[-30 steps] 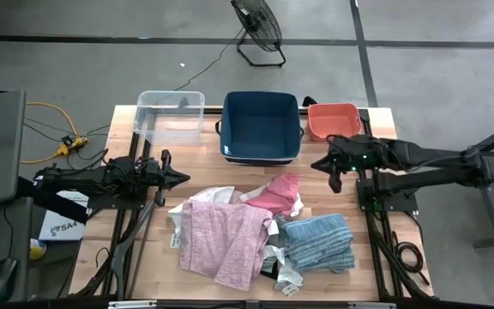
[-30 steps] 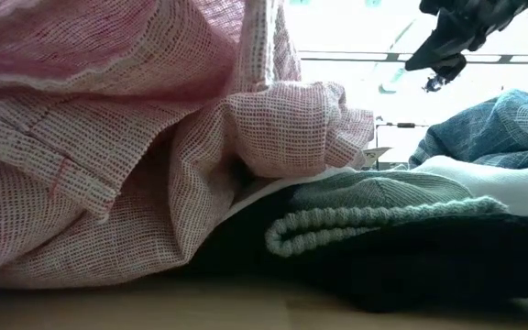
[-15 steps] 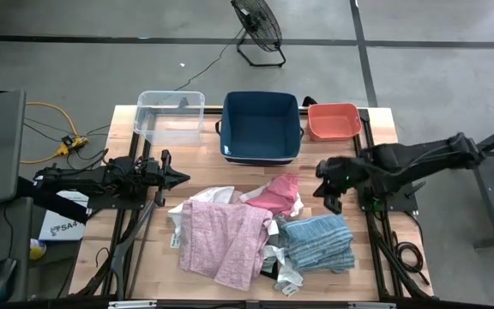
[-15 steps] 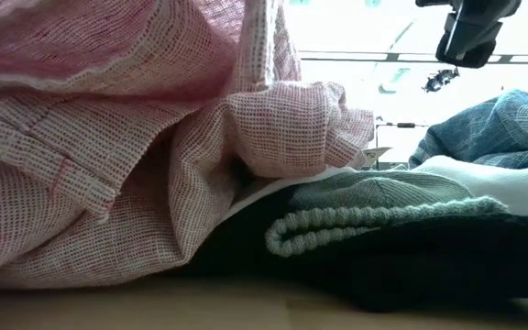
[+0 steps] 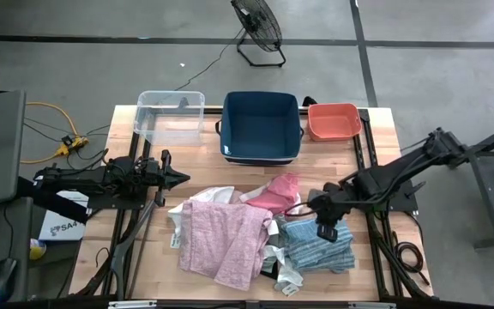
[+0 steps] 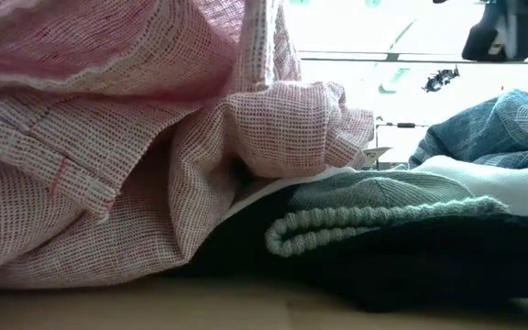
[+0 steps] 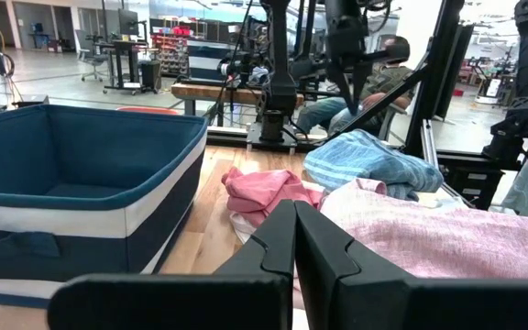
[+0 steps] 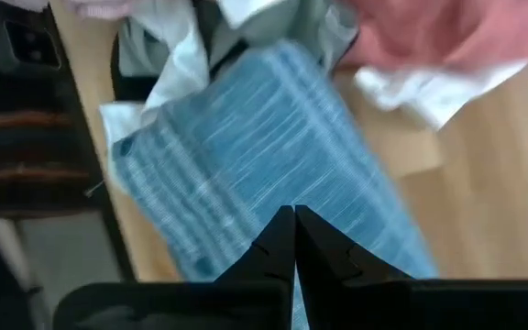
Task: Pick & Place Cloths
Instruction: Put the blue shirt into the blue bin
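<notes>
Dark fingers of the right gripper (image 5: 325,230) are pressing together with nothing between them, poised directly over the blue terry cloth (image 5: 318,242) at the near-right part of the table (image 5: 380,129). In the right wrist view the closed fingertips (image 8: 293,220) are pointing straight at that cloth (image 8: 246,165), so it is lying immediately below the tool rather than off to a side. In the high view its long axis is running roughly from 10 o'clock to 4 o'clock. From this gripper the hot pink cloth (image 5: 277,193) is lying at about 11 o'clock, and the light pink cloth (image 5: 225,240) at 9 o'clock. Parked at the table's left edge, the left gripper (image 5: 178,178) is likewise closed and empty, well apart from the blue cloth; the right arm is judged the nearer one for this pick.
</notes>
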`<state>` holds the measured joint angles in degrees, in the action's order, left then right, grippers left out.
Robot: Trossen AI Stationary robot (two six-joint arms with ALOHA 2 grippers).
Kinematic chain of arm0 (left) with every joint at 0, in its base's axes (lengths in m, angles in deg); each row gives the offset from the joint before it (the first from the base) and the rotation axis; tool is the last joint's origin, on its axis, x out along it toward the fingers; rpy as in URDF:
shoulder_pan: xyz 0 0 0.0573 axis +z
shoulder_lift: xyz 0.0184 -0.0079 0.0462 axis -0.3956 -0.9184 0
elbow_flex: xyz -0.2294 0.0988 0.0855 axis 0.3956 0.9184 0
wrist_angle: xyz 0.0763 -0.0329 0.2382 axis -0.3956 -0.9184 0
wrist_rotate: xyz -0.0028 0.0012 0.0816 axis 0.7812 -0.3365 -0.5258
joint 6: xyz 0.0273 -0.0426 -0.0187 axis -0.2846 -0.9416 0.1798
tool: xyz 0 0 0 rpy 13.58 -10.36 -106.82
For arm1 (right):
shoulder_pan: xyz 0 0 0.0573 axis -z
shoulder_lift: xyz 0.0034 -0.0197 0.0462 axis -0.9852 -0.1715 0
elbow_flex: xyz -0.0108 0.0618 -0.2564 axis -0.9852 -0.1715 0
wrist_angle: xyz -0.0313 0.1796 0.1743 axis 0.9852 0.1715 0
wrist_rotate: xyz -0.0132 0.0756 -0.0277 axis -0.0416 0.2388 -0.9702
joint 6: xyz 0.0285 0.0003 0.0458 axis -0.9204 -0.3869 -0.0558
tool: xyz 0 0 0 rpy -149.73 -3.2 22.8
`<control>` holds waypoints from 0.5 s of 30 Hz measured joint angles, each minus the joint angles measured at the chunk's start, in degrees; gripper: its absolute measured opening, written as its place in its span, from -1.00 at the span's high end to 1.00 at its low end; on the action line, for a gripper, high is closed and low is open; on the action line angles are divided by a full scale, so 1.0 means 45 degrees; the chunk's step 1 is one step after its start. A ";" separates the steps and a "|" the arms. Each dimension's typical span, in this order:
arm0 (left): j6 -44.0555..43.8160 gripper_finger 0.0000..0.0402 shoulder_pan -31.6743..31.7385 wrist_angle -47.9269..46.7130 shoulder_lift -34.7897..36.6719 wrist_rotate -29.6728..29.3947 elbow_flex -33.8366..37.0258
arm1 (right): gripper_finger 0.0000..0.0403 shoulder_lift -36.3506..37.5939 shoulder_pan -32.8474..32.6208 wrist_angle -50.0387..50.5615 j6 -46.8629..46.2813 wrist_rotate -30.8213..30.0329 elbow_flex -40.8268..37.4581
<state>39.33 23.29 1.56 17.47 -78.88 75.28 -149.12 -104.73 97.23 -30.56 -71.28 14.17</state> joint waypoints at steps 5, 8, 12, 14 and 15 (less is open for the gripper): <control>0.0002 0.99 0.0000 0.0000 0.0003 0.0003 0.0000 | 0.99 -0.0409 -0.0037 -0.0209 0.0062 0.1625 0.0000; 0.0004 0.99 0.0000 0.0004 0.0000 0.0000 0.0000 | 0.99 -0.0637 -0.0037 -0.0394 0.0110 0.1906 0.0000; 0.0003 0.99 0.0000 0.0000 0.0000 0.0003 0.0000 | 0.99 -0.0983 -0.0057 -0.0624 0.0933 0.2038 0.0000; 0.0002 0.99 0.0000 0.0000 0.0000 0.0005 0.0000 | 0.99 -0.1109 -0.0144 -0.0677 0.1114 0.2139 0.0000; 0.0002 0.99 0.0000 0.0000 0.0000 0.0000 0.0000 | 0.99 -0.1174 -0.0154 -0.0688 0.1100 0.2154 0.0000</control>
<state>39.34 23.29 1.56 17.47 -78.88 75.28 -154.40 -105.43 94.13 -25.61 -61.58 14.17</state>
